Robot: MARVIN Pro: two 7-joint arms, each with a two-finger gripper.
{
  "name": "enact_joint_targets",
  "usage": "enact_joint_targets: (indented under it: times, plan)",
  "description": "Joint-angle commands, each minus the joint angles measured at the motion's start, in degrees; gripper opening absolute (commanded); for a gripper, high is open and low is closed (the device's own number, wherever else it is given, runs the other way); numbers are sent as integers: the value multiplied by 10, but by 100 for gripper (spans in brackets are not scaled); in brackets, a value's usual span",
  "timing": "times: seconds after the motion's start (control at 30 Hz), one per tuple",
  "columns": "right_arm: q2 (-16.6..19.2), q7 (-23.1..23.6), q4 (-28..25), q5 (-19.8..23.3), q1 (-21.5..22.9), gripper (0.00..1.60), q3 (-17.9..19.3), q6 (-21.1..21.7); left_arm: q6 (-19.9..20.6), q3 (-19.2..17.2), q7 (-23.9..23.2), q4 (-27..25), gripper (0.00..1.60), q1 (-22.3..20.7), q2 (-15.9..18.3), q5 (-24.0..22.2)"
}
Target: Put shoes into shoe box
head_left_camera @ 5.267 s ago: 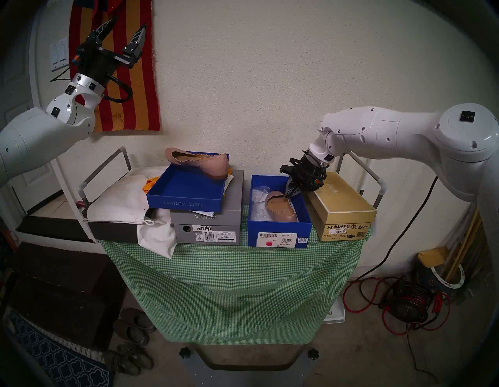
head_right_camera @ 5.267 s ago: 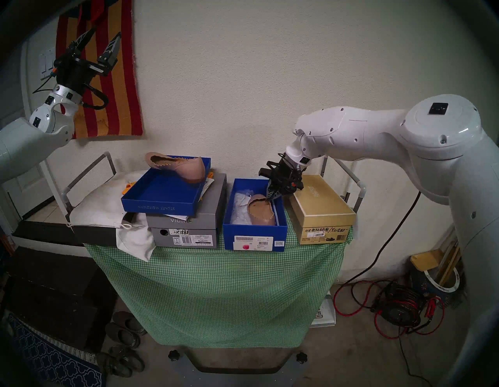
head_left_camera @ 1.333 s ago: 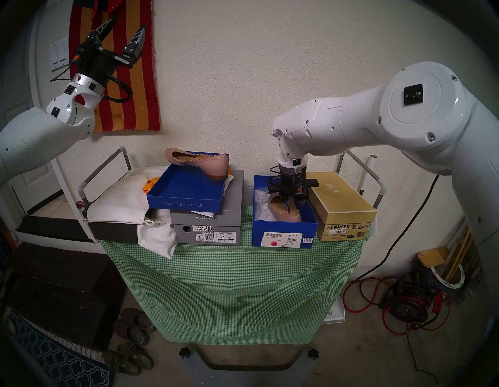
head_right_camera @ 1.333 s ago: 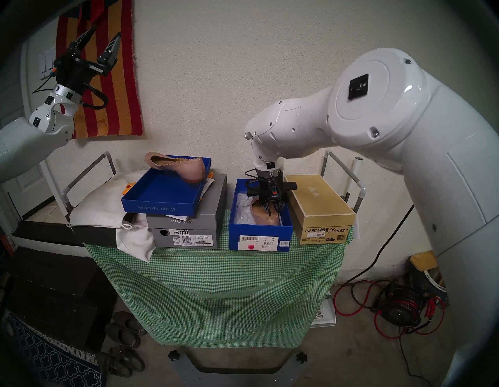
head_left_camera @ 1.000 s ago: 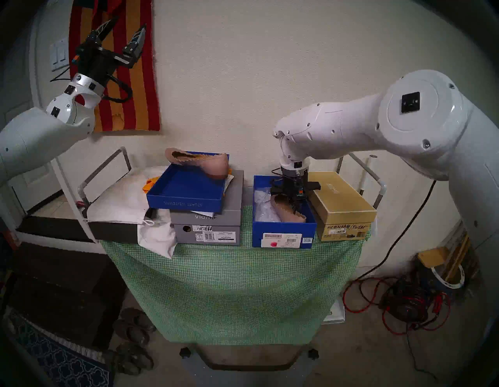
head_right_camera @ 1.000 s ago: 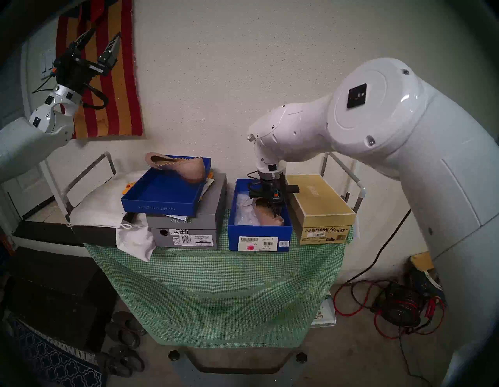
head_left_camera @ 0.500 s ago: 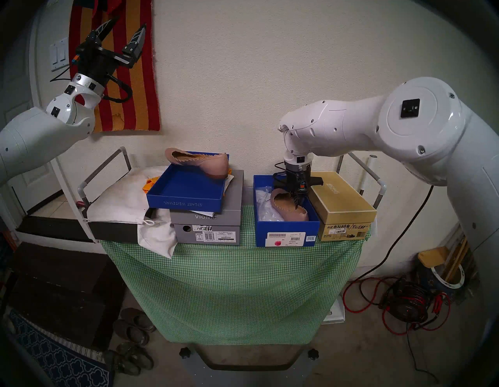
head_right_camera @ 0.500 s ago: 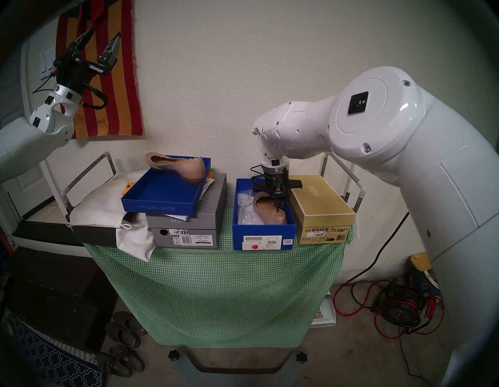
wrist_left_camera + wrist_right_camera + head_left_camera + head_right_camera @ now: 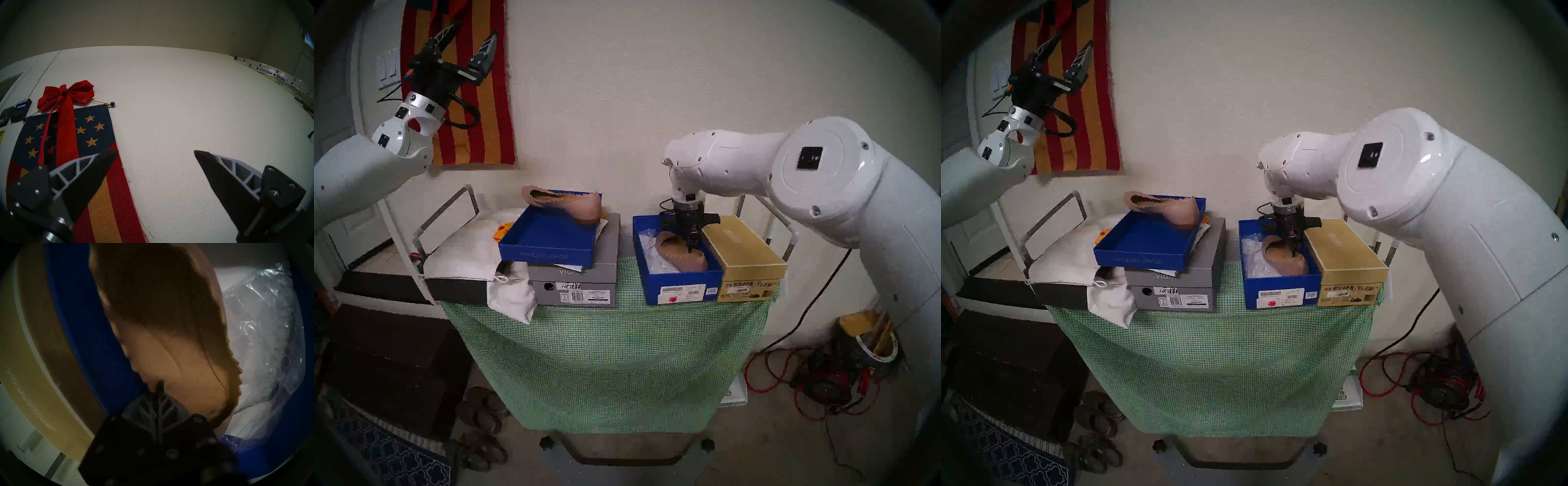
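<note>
One dusty-pink shoe (image 9: 682, 254) (image 9: 1283, 261) lies inside the royal-blue shoe box (image 9: 683, 293) (image 9: 1280, 297), toe toward the front. My right gripper (image 9: 690, 245) (image 9: 1294, 247) points straight down into the box, shut on the shoe's (image 9: 178, 361) scalloped right edge, with the right gripper's (image 9: 159, 387) fingers pressed together. The other shoe (image 9: 565, 203) (image 9: 1165, 208) rests on the back rim of the shallow blue lid tray (image 9: 548, 246). My left gripper (image 9: 478, 27) (image 9: 1075, 38) (image 9: 156, 151) is raised high by the wall, open and empty.
The lid tray sits on a grey VIONIC box (image 9: 573, 293). A tan MICHAEL box (image 9: 745, 254) touches the shoe box's right side. Clear plastic wrap (image 9: 650, 246) fills the box's left half. A white cloth bag (image 9: 466, 254) lies at the left. Cart rails stand at both ends.
The right arm moved right and its wrist turned upright. The shoe box slid right against the tan box, and the held shoe shifted toward the box's front right. The left arm stayed still.
</note>
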Motion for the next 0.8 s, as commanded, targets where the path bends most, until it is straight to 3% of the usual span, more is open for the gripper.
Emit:
enact_joint_targets:
  times: [0.0,0.43,0.77]
  plan:
    - [-15,-27,53,-40,-30,0,-11,3,0,-1,0,0,160,-1,-1,0]
    - [-29,-87,114,-86,-66,0,-20,3,0,0,0,0,160,-1,-1,0]
    - [3,-156,125,-47,2,0,37,3,0,0,0,0,160,-1,-1,0]
